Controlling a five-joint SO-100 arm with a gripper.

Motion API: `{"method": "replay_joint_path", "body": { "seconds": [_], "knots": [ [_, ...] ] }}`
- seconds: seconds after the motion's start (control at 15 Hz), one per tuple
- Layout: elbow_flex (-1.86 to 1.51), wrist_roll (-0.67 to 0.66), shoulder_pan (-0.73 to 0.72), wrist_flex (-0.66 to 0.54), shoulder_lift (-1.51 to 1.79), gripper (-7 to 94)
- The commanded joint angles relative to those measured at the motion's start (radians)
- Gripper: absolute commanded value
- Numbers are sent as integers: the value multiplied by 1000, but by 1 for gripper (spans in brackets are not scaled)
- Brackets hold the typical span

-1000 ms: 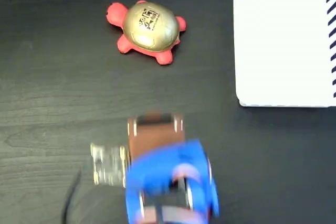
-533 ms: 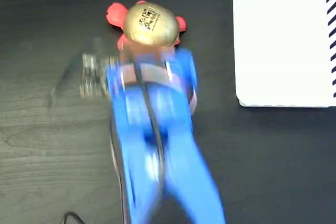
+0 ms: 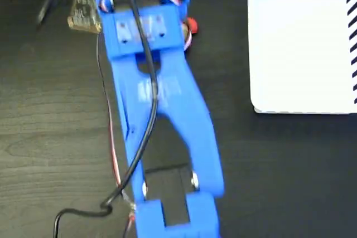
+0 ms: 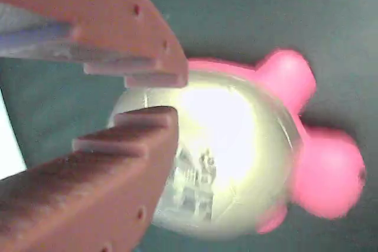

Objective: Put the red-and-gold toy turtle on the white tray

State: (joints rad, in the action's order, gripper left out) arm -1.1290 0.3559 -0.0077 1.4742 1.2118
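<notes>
In the wrist view the red-and-gold toy turtle (image 4: 236, 146) fills the middle, its shiny gold shell up and pink head and legs to the right. My gripper (image 4: 171, 94) hovers just over the shell's left side, its brown fingers (image 4: 118, 163) nearly together, with only a narrow gap and nothing between them. In the fixed view my blue arm (image 3: 150, 87) stretches up the picture and covers the turtle; only a red bit (image 3: 191, 25) peeks out at its right. The white tray (image 3: 301, 48), with navy stripes along its edges, lies at the upper right, apart from the turtle.
The dark wooden table (image 3: 50, 126) lies under everything. A small circuit board (image 3: 83, 9) and black cables (image 3: 139, 137) ride on the arm. There is bare table between the arm and the tray's left edge.
My arm has reached from the bottom of the fixed view up over the turtle, which was in plain sight and is now almost fully covered. The turtle and tray have not moved.
</notes>
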Motion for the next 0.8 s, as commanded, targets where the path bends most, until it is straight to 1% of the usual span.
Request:
{"method": "replay_joint_path", "body": {
  "seconds": [0.0, 0.13, 0.27, 0.33, 0.4, 0.47, 0.6, 0.67, 0.73],
  "knots": [
    [120, 66, 3, 28, 3, 0],
    [123, 69, 3, 40, -5, 0],
    [150, 52, 2, 81, -25, 0],
    [172, 44, 2, 103, -41, 3],
    [173, 44, 2, 104, -46, 15],
    [173, 41, 5, 104, -46, 23],
    [179, 32, 9, 124, -46, 45],
    [183, 26, 11, 141, -49, 54],
    [173, 20, 12, 144, -48, 56]
  ]
}}
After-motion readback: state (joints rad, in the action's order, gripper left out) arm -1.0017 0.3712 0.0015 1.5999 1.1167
